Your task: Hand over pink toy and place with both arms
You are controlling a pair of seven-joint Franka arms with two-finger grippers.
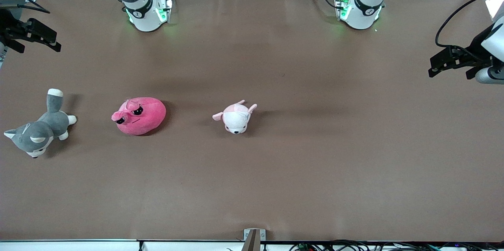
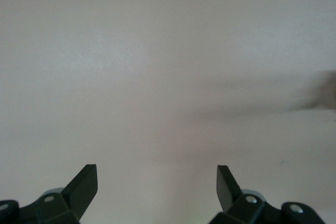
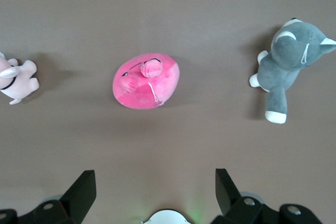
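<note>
Three plush toys lie in a loose row on the brown counter (image 1: 275, 188), all about midway between the front camera and the robots' bases. Nearest to the camera by a little is the grey-and-white husky plush (image 1: 39, 129), sprawled at the right arm's end of the counter with its tail pointing toward the bases. Beside it, toward the middle, lies the pink toy (image 1: 139, 115): a round, hot-pink blob of plush, smooth and domed, with droopy black eyes, a small folded ear on top and a stubby snout turned toward the husky; in the right wrist view it shows from above as an oval mound (image 3: 146, 81) with a thin white thread across it. It rests on the counter, untouched by either arm and well apart from both neighbours. Farther toward the left arm's end, near the counter's centre, lies the pale pink-and-white puppy plush (image 1: 236, 117), its dark nose facing the camera. The right tool (image 3: 152, 192) hangs over the counter's edge at the right arm's end, fingers spread wide with nothing between them, looking down on the pink toy and the husky. The left tool (image 2: 157, 187) hangs over the counter at the left arm's end, also spread wide and empty, above bare brown surface.
</note>
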